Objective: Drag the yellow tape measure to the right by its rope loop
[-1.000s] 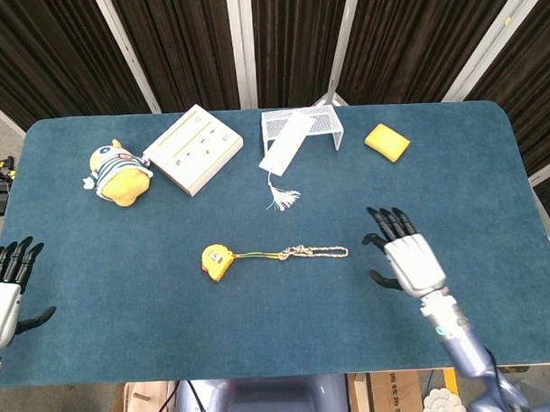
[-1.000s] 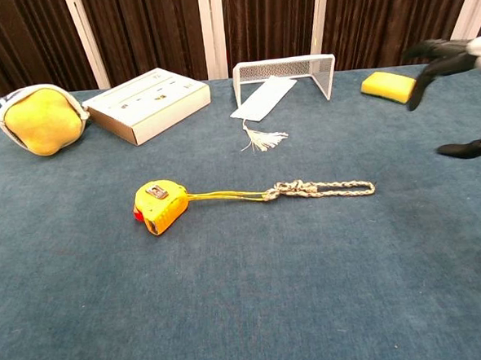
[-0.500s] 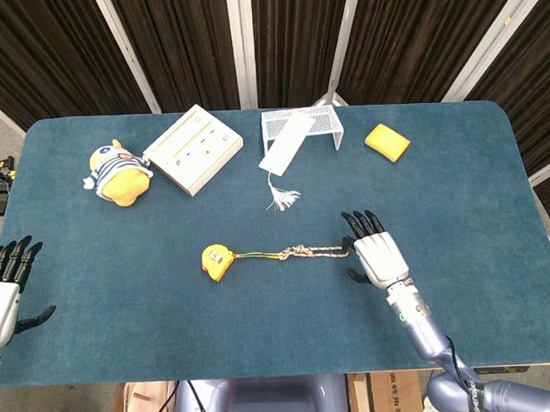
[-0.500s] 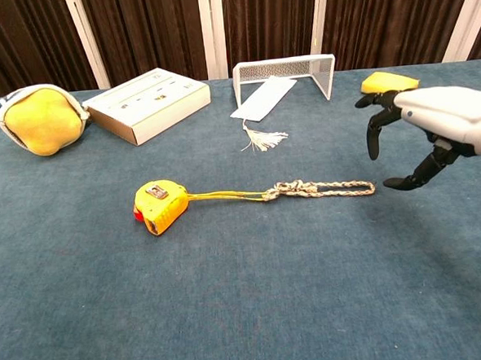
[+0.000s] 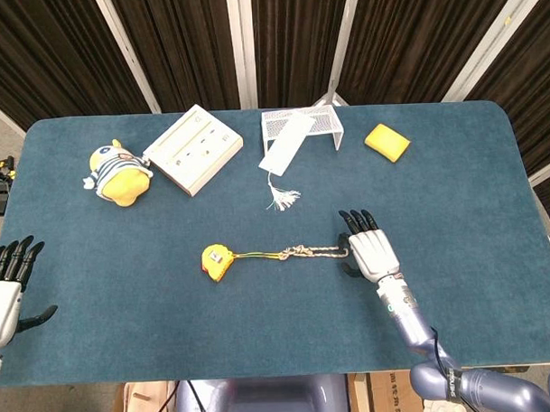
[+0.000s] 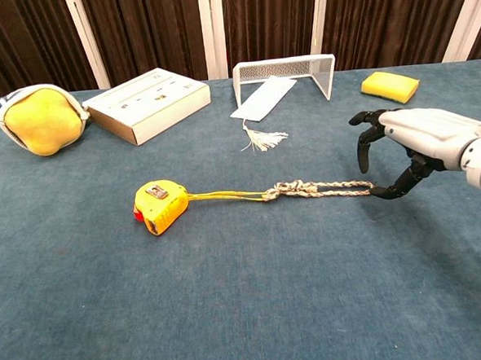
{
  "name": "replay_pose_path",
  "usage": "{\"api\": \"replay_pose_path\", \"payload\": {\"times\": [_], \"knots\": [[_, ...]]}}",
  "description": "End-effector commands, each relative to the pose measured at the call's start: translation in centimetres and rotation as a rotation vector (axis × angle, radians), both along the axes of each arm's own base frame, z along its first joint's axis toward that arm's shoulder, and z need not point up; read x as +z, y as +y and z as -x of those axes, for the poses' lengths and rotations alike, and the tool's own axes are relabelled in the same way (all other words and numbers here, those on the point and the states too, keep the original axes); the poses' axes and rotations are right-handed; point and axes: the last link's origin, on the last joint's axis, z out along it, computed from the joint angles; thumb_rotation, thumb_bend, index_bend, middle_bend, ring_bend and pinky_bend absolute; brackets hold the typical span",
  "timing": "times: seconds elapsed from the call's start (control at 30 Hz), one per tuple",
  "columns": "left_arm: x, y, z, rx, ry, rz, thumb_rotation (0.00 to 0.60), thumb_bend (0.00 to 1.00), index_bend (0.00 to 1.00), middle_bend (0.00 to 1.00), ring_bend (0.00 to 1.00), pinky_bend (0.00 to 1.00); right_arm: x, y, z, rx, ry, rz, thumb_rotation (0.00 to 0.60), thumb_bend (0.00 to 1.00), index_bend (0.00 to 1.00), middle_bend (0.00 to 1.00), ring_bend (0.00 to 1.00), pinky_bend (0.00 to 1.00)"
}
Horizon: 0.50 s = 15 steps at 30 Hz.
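The yellow tape measure (image 5: 216,261) (image 6: 160,206) lies mid-table. Its yellow cord runs right to a knot and a braided rope loop (image 5: 324,252) (image 6: 327,189) lying flat on the cloth. My right hand (image 5: 371,250) (image 6: 410,141) hovers just right of the loop's far end, fingers spread and pointing forward, holding nothing. In the chest view its thumb tip sits right at the loop's end; I cannot tell whether they touch. My left hand (image 5: 5,288) rests open at the table's left front edge, far from the tape measure.
A yellow plush toy (image 5: 117,172) and a white box (image 5: 193,147) sit at the back left. A white wire rack (image 5: 301,126) with a tasselled white card leaning on it stands at the back centre. A yellow sponge (image 5: 387,141) lies at the back right.
My right hand has moved left and down, from well right of the loop to its right end. The tape measure, its rope and my left hand have not moved.
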Motion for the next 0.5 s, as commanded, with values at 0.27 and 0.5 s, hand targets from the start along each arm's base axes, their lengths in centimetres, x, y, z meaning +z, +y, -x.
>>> {"api": "replay_pose_path", "payload": {"times": [0.27,0.5], "knots": [[0.0,0.1,0.1,0.006,-0.008,0.002,0.6,0.0,0.0,0.0,0.0,0.0,-1.2,-0.5,0.1,-0.018,-0.007,-0.009,0.6,0.37,0.52,0.1,0.0,0.0],[0.0,0.2,0.1,0.008,-0.012,0.004,0.6,0.0,0.0,0.0,0.0,0.0,-1.7,-0.7,0.4,-0.034,-0.008,-0.008,0.6,0.37,0.52,0.1,0.0,0.0]]}}
